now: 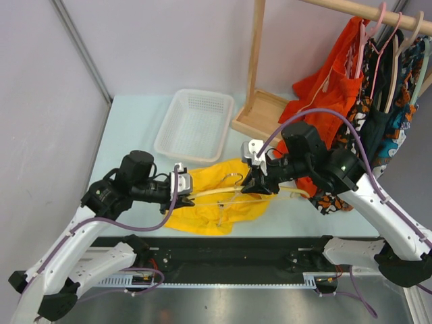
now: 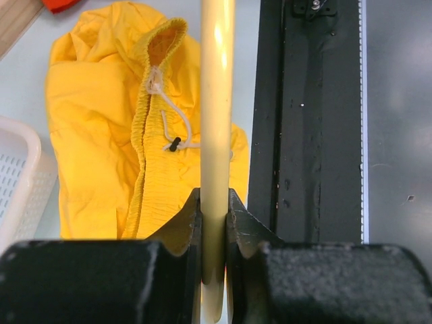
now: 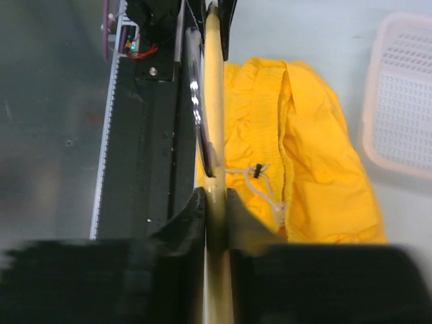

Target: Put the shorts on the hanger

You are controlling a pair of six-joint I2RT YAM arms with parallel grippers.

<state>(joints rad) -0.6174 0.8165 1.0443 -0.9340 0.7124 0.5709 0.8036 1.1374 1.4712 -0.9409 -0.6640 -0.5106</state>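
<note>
The left hand (image 1: 183, 184) is clenched on the left end of the thin pale cream curved hanger (image 1: 216, 192), its fingers (image 2: 192, 219) pinching the bar. It sits at the 9 o'clock edge of the bright yellow fabric shorts (image 1: 202, 216). Those shorts lie crumpled on the pale tabletop (image 1: 128, 128), at 6 o'clock from the white perforated plastic basket (image 1: 194, 125), with the gathered waistband and white drawstring (image 2: 156, 84) showing and the hanger crossing above them. The right hand (image 1: 256, 179), at the shorts' 2 o'clock, is clamped on the hanger just beside its small metal hook (image 3: 197, 108).
</note>
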